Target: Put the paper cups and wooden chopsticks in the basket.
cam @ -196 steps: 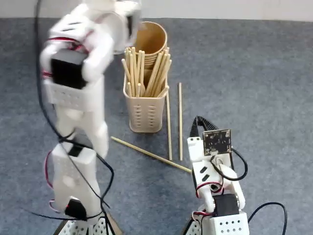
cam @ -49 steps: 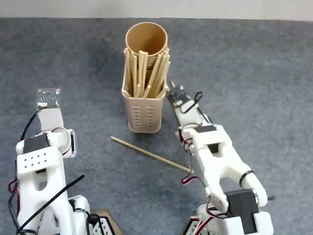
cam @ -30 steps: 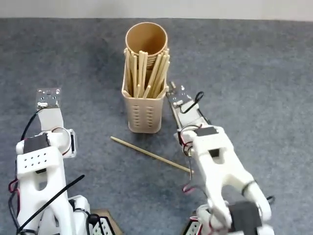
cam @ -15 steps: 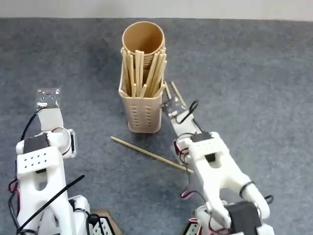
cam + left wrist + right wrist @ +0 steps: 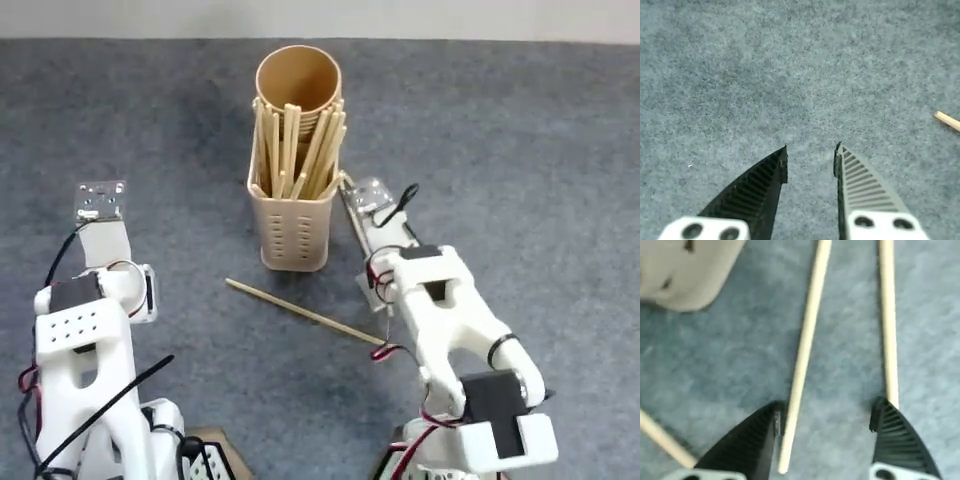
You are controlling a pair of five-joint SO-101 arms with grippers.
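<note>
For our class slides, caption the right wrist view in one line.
Right gripper, jaws open, above two wooden chopsticks lying on the grey carpet beside the basket.

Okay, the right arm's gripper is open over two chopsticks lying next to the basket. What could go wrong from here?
The right gripper is open with the first chopstick between its jaws, near its end, and the end of the second chopstick at its right finger. Closing could drag the second along, or pinch the first so near its end that it swings or slips.
The basket stands close by, tall and crowded with sticks; a nudge from the arm might tip it.
</note>
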